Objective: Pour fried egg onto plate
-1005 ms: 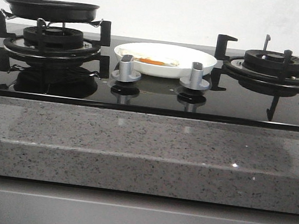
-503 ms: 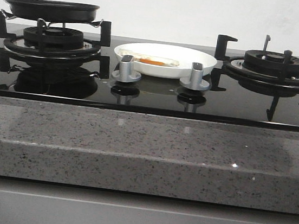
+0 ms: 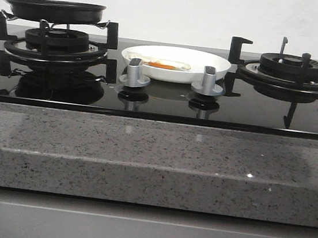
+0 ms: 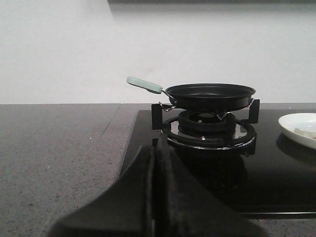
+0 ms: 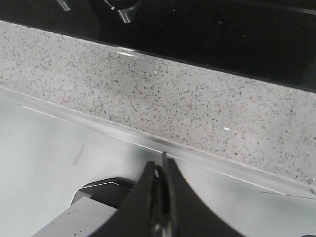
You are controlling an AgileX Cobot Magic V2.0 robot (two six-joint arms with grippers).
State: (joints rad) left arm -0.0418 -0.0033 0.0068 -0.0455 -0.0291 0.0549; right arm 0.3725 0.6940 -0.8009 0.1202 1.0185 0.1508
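The fried egg (image 3: 161,64), white with an orange-red yolk, lies in the white plate (image 3: 212,63) on the black glass hob between the two burners. The plate's edge also shows in the left wrist view (image 4: 296,123). The black frying pan (image 3: 55,10) with a pale green handle (image 4: 144,84) sits on the left burner and looks empty. My left gripper (image 4: 154,153) is shut and empty, short of the left burner and off the pan's handle. My right gripper (image 5: 160,170) is shut and empty, low in front of the counter's stone edge. Neither gripper shows in the front view.
Two silver knobs (image 3: 134,72) (image 3: 208,80) stand in front of the plate. The right burner (image 3: 292,71) has raised black grates. The speckled stone counter edge (image 3: 154,159) runs along the front, and counter top (image 4: 59,148) lies left of the hob.
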